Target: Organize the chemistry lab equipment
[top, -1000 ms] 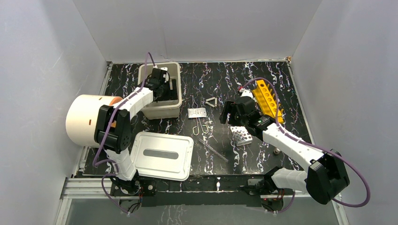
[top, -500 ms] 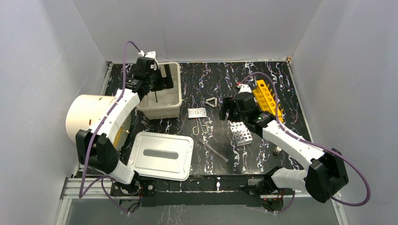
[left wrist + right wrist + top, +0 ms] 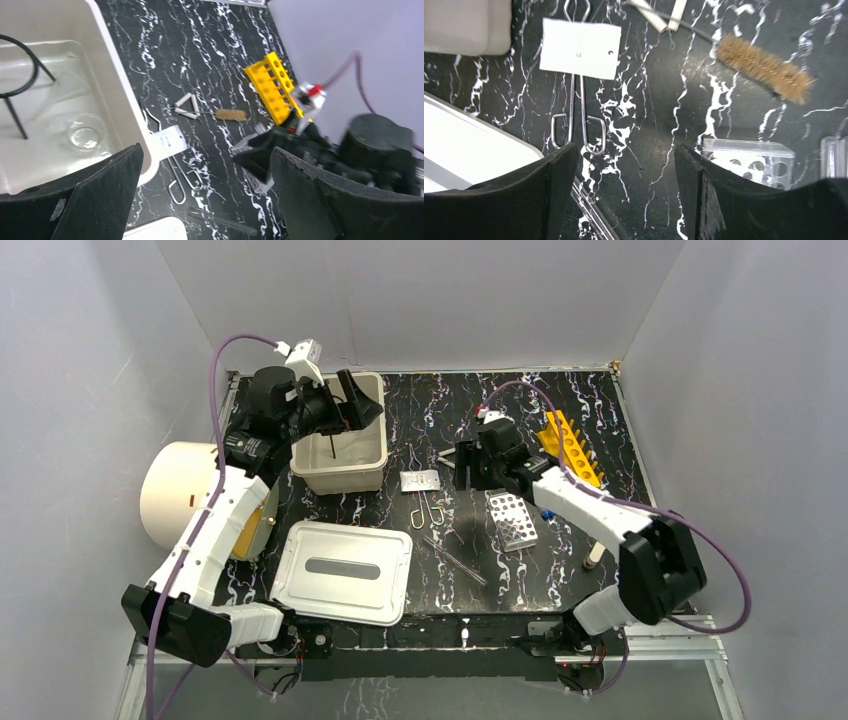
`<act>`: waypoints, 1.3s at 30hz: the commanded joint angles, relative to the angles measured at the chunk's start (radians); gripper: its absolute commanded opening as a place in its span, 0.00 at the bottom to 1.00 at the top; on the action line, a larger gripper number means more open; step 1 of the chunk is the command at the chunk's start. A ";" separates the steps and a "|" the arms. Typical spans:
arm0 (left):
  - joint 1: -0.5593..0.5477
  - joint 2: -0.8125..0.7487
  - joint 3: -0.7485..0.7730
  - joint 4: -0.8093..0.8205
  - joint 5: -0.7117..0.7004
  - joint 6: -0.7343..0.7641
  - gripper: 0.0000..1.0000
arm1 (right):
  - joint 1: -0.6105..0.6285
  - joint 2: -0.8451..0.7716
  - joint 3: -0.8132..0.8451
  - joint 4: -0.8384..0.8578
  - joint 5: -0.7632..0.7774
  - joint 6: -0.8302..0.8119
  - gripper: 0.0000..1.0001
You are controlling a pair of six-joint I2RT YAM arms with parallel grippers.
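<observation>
cream cylinder (image 3: 180, 490): far left on the desk (image 3: 400, 400), not our concern.
left fingers (image 3: 95, 200): released, spread wide, nothing between them. We see them held high above the cream bin (image 3: 345, 478), looking down across the desk.
cream bin: back left. It holds a clear glass beaker (image 3: 82, 134) and a black ring stand (image 3: 15, 75).
lid (image 3: 340, 570): flat at the near edge, in front of the bin.
wire tongs (image 3: 576, 107): flat mid-desk, white tag (image 3: 580, 48) across the far end, loop handles toward the near edge.
glass rod (image 3: 455, 560): lies diagonally just nearer than the tongs, between the lid and the silver rack.
clay triangle (image 3: 186, 106), brush (image 3: 764, 70): just beyond the tongs, brush to the right. We cannot tell whether they touch.
right fingers (image 3: 734, 200): released, nothing gripped, hovering low over mid-desk.
key relation: the tongs lie just to the left of the right fingers, long axis running near-to-far, so the fingers would close across their width. We judge a small shift left centres them. The right arm is much the nearer; the left one is up over the bin.
silver perforated rack (image 3: 512, 520): just right of the tongs, under the right forearm.
yellow tube rack (image 3: 572, 448): back right, slanted.
small vial (image 3: 594, 559): near right edge, cap too small to tell.
</observation>
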 commanded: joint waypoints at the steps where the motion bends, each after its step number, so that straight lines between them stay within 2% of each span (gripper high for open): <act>1: 0.000 -0.039 -0.052 0.049 0.104 -0.073 0.98 | 0.002 0.114 0.109 -0.059 -0.096 -0.004 0.77; 6: -0.001 -0.057 -0.082 0.043 0.093 -0.087 0.98 | 0.039 0.275 0.225 -0.137 -0.107 0.020 0.70; 12: 0.000 -0.061 -0.073 0.012 0.050 -0.091 0.98 | 0.099 0.411 0.355 -0.148 -0.068 0.038 0.68; 16: -0.001 -0.062 -0.052 -0.039 -0.031 -0.092 0.98 | 0.108 0.486 0.421 -0.122 -0.048 -0.011 0.69; 20: 0.000 -0.068 -0.029 -0.100 -0.113 -0.101 0.98 | 0.109 0.559 0.479 -0.101 -0.032 -0.132 0.70; 25: 0.000 -0.083 -0.023 -0.136 -0.146 -0.103 0.98 | 0.110 0.639 0.554 -0.110 -0.025 -0.238 0.71; 33: 0.000 -0.093 -0.010 -0.166 -0.158 -0.088 0.98 | 0.109 0.743 0.664 -0.171 -0.026 -0.221 0.70; 35: 0.000 -0.094 -0.010 -0.169 -0.161 -0.088 0.98 | 0.110 0.751 0.657 -0.176 -0.023 -0.212 0.68; 39: 0.000 -0.092 -0.014 -0.166 -0.155 -0.094 0.98 | 0.108 0.737 0.602 -0.148 -0.019 -0.196 0.53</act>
